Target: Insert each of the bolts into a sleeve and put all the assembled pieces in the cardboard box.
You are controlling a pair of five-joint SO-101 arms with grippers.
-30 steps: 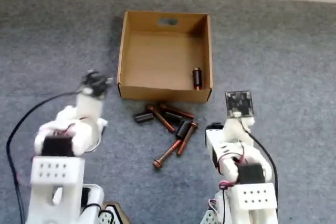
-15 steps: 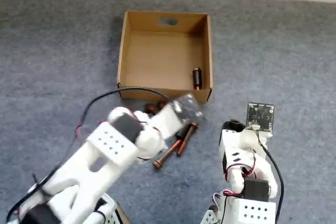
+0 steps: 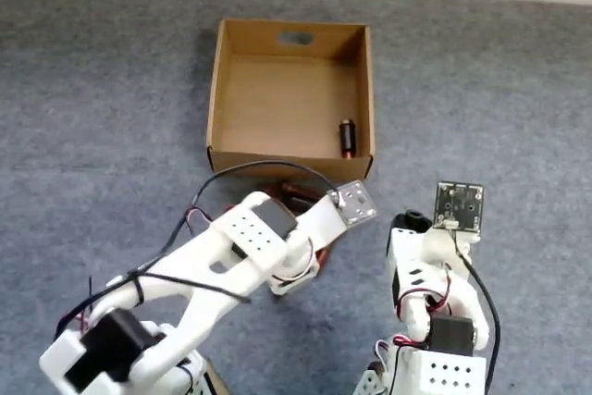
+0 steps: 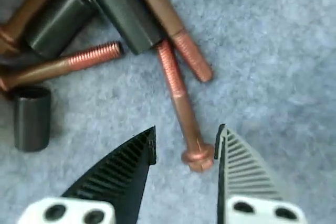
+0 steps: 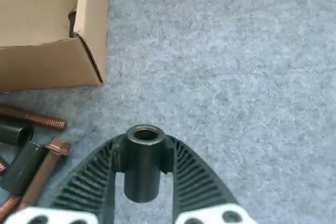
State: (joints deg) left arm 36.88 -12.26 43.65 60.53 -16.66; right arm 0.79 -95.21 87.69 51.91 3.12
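Left end effector hovers low over the pile, jaws spread, and the hex head of one copper bolt sits right between the tips, not pinched. Beyond it, more bolts and three loose dark sleeves lie jumbled, several cut off at the frame edge. From above, the left arm lies across that pile, just near of the cardboard box, and hides most of it; only a couple of bolt ends peek out. Over on the right, the right end effector pinches a dark sleeve, bore facing out past the tips, above the grey table. In the box's near right corner lies one assembled piece, small and hard to make out.
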